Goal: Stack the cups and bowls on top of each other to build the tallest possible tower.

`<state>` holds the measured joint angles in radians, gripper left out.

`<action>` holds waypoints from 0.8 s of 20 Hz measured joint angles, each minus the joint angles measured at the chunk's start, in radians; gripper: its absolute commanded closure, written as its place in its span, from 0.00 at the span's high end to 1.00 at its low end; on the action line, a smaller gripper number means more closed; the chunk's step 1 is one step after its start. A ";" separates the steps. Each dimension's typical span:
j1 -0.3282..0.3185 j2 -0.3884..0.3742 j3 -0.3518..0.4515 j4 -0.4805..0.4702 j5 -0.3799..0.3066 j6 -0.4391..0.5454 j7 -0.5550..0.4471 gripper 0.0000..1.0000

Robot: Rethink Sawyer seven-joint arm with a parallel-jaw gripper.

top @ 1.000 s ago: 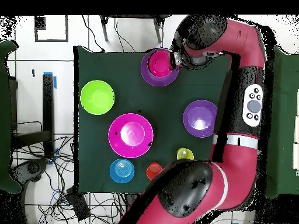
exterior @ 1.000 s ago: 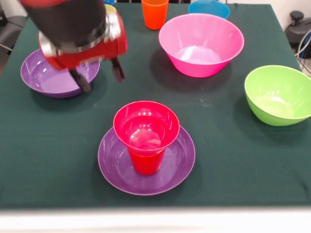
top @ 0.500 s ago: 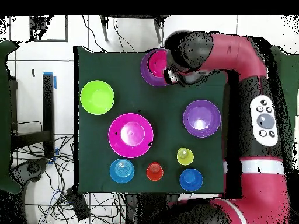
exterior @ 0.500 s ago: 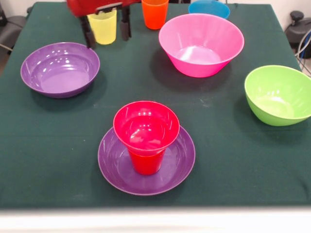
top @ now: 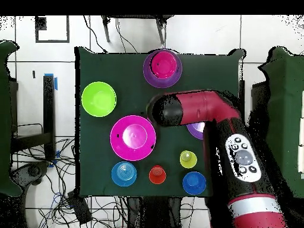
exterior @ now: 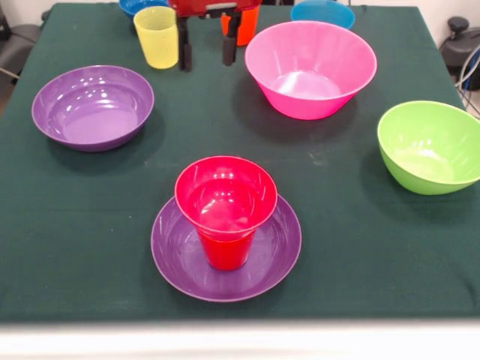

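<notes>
The gripper (exterior: 206, 51) hangs with jaws spread and empty, the glossy yellow plastic tumbler (exterior: 157, 36) just outside one, the orange tumbler (exterior: 244, 22) behind the other. One red tumbler (exterior: 225, 206) stands on a shallow purple plastic bowl (exterior: 178, 259), well in front. Six other bowls show.

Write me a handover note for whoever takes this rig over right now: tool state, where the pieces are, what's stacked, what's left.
Tool: open, empty, between the yellow cup and orange cup.
Done: red cup stands upright in the shallow purple bowl.
Loose: second purple bowl, pink bowl, lime green bowl, light blue bowl, dark blue bowl.
Left: stack all of these.
</notes>
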<state>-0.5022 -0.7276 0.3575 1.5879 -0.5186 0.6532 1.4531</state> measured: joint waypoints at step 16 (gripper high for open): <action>0.104 -0.022 -0.237 0.210 -0.059 -0.118 0.149 1.00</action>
<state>-0.3980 -0.7499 0.1200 1.7980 -0.5773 0.5350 1.6023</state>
